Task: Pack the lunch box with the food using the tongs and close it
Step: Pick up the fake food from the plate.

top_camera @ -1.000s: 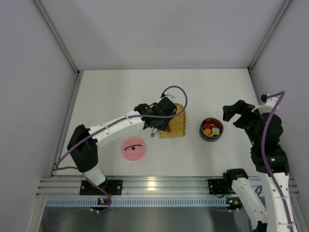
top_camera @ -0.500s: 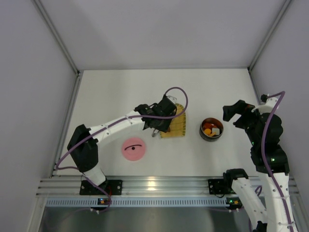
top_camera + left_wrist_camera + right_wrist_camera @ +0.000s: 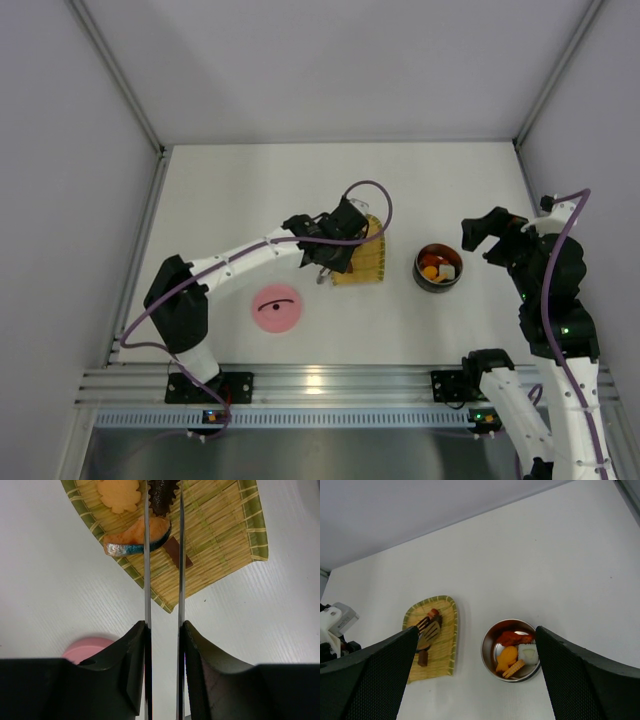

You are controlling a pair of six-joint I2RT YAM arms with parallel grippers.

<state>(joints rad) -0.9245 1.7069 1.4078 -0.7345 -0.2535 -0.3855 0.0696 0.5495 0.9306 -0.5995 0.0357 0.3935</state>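
While the left claw squeezes the tongs over four food pieces on one tray, the right claw gapes empty.

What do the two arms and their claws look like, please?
The left arm and right arm are white links with black joints, each trailed by a purple cable. The left claw has angular, blocky black fingers; the right claw has broad black fingers with a mesh-like texture.

Bright, even overhead light, soft shadows (near gripper edges slightly blurred).
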